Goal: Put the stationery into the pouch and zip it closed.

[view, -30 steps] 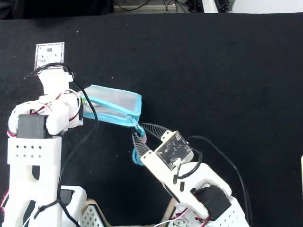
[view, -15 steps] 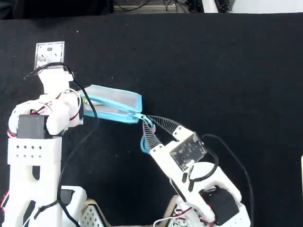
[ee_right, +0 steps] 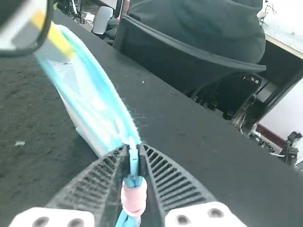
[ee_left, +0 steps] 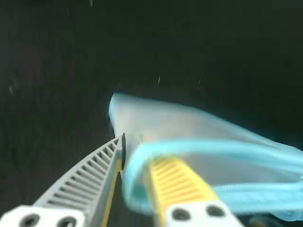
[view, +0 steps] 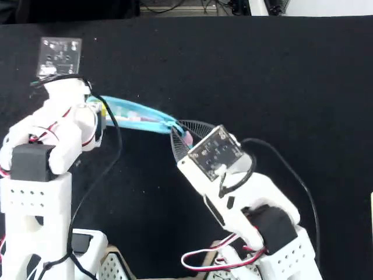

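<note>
Pouch (view: pixel 137 114) sits in left jaws (right wrist view: zip pull (ee_right: pixel 133 170) pinched).

The pouch (view: pixel 137 115) spans the gap between the two arms above the surface (view: pixel 262 76), its left end clamped in the left end effector (view: pixel 99 113). At its right end, the zip pull (ee_right: pixel 133 168) sits pinched in the right end effector (view: pixel 176 129).

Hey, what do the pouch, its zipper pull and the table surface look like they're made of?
The pouch: probably soft frosted plastic, semi-translucent, with light blue fabric edging that curls limply. The zipper pull: seemingly blue cord or tape with a pink, rubbery-looking bead. The table: black matte cloth, likely felt, going by its fuzzy grain and lint specks.
</note>
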Controlling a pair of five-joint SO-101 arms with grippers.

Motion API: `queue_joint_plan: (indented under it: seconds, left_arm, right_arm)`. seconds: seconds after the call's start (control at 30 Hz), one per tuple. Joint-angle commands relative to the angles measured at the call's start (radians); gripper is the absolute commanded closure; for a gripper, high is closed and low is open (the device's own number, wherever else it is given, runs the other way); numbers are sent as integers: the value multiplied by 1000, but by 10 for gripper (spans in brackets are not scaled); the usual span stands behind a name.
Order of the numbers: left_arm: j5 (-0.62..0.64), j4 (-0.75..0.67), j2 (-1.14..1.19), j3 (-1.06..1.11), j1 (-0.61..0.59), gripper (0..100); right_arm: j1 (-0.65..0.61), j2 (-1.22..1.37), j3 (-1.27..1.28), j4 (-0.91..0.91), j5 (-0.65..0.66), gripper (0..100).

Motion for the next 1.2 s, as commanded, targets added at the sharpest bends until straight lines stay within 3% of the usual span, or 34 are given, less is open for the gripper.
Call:
queue_joint_plan:
  seconds: [0.0,0.33,0.57,0.83,0.93,1.17]
  left_arm:
    - [-8,-17,-11,-148,21,817]
    - [-8,-8,-37,-211,12,812]
    - [-15,186,-238,-259,21,812]
    - [-173,334,-261,-24,22,812]
    - [-187,245,-265,105,21,812]
    - [-183,-183,-272,435,22,812]
  right_arm:
    - [17,45,-120,2,9,988]
    - [15,168,-222,-6,8,988]
    - [15,255,-298,2,6,988]
    - [14,271,-335,0,9,988]
    - [11,263,-369,15,11,988]
    - [-55,263,-417,166,14,988]
